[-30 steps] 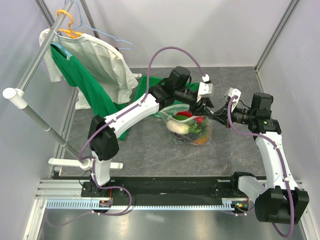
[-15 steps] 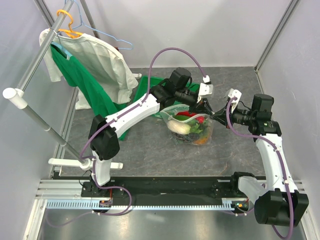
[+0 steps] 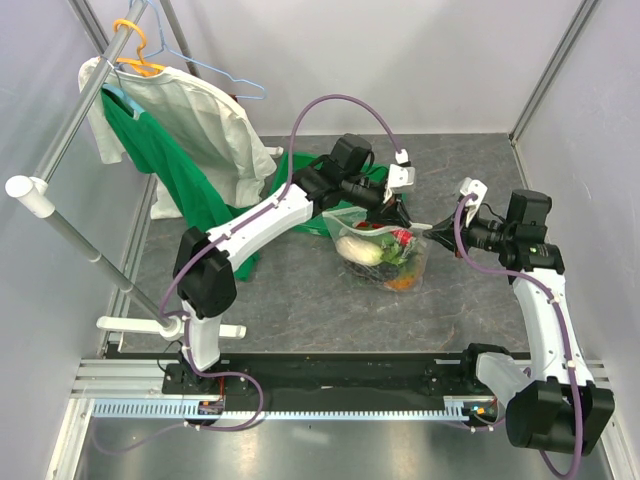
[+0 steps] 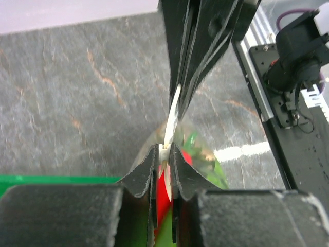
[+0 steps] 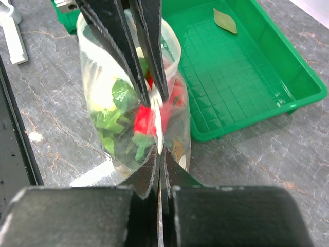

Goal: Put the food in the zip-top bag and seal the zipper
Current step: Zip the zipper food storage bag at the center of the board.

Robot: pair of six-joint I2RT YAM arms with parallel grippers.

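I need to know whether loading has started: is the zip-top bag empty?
No: in the right wrist view, red, green and white toy food shows through the clear wall of the zip-top bag.

Overhead, my left arm (image 3: 270, 213) covers most of the green tray (image 3: 303, 166). Food (image 5: 141, 121) in the bag (image 5: 97, 62) blurs together through plastic. White bit (image 4: 174, 110) at the left gripper (image 4: 163, 152): slider or strip, I can't tell.

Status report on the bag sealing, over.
Left gripper shut on the zipper. Right gripper shut on edge of the zip-top bag. Food inside, mouth not yet sealed. Green tray alongside, not blocking.
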